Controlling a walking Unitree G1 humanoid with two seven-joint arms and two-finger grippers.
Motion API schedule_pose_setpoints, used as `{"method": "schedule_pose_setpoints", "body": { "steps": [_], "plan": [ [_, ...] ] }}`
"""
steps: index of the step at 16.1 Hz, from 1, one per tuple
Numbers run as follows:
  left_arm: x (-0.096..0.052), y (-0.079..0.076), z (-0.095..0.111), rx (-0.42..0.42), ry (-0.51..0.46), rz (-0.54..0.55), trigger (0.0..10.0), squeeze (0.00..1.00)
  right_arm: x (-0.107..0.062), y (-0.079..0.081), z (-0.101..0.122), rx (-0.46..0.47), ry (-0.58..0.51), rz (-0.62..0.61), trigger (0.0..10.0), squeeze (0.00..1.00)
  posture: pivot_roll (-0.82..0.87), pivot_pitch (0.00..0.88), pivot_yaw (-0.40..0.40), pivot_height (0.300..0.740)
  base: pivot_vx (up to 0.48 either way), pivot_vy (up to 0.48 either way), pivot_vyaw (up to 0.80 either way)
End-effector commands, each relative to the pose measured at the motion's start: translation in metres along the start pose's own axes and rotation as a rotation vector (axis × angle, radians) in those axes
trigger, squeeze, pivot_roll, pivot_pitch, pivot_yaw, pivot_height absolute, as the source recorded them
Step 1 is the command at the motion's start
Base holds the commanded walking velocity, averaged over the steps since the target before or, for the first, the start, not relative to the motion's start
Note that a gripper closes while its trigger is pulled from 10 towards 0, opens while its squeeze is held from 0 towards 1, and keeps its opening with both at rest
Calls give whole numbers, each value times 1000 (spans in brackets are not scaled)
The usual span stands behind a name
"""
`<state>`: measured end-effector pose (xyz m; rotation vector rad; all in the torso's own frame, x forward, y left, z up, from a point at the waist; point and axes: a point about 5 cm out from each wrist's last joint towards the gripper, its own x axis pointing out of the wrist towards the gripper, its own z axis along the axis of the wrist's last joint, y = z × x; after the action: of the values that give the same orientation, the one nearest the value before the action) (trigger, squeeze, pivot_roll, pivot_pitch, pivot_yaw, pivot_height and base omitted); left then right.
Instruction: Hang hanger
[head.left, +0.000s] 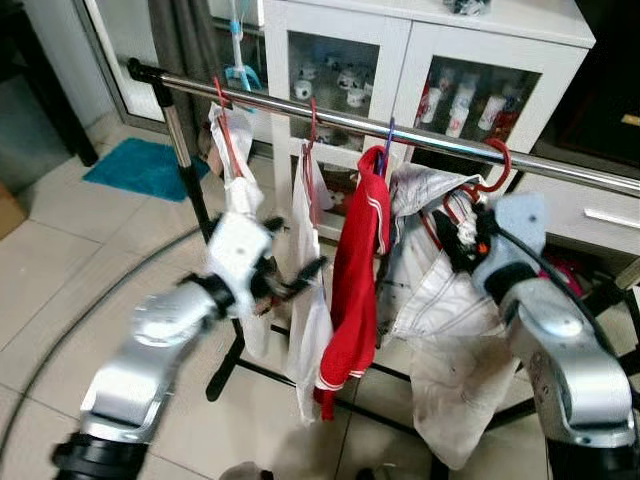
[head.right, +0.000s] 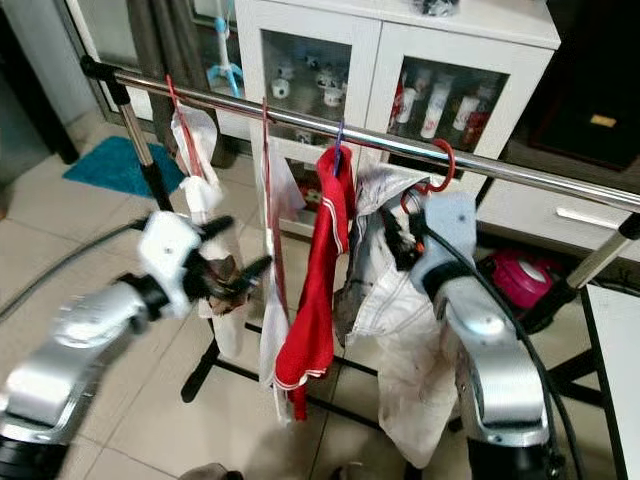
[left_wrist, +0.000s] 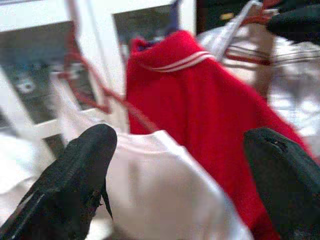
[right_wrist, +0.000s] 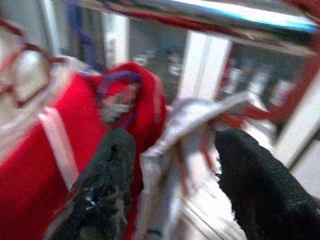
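A chrome rail (head.left: 420, 135) crosses the scene and carries several hung garments. A red hanger (head.left: 495, 170) has its hook over the rail and bears a white striped garment (head.left: 440, 300). My right gripper (head.left: 462, 235) is just under that hook; its fingers (right_wrist: 112, 170) stand open on either side of the hanger's shoulder (right_wrist: 200, 117). To its left hang a red jacket (head.left: 360, 270) and a white shirt (head.left: 308, 320) on a red hanger. My left gripper (head.left: 305, 280) is open in front of the white shirt (left_wrist: 160, 190), with nothing between its fingers (left_wrist: 85, 165).
A white glass-door cabinet (head.left: 400, 50) stands close behind the rail. The rack's black upright rises beyond my left gripper, and its base (head.left: 225, 375) is to the right of my left arm. A teal mat (head.left: 140, 165) lies on the tiled floor at left, a pink object (head.right: 520, 275) at right.
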<state>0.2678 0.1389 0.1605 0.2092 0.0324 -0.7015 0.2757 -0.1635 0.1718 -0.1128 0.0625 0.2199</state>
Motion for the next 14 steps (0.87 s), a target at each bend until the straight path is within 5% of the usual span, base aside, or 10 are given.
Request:
{"method": "schedule_pose_setpoints", "body": {
  "steps": [1,3,4,6,7,8,14],
  "plan": [
    [-2,2,0,11,-5,4,10000,1000,3,10,1,-29,24,49,10000,1000,5,5,-29,740,0,0,0],
    [-2,0,1,24,-13,-11,10000,941,7,7,-4,-58,74,-64,10000,1000,13,0,-31,740,0,0,0],
    [-2,-2,2,24,-20,-28,10000,745,7,3,-6,-62,101,-111,10000,1000,13,0,-30,740,0,0,0],
    [-1,-5,3,22,-25,-49,10000,514,4,-5,-10,-72,141,-163,10000,984,7,0,-25,740,0,0,0],
    [0,-6,2,25,-26,-59,10000,494,3,-10,-12,-97,161,-184,10000,271,3,0,-23,740,0,0,0],
    [1,-7,3,26,-30,-65,10000,471,4,-12,-11,-100,159,-192,10000,0,3,0,-23,740,0,0,0],
    [1,-9,1,32,-23,-73,10000,102,6,-7,0,-61,128,-153,10000,0,2,0,-27,740,0,0,0]
  ]
}}
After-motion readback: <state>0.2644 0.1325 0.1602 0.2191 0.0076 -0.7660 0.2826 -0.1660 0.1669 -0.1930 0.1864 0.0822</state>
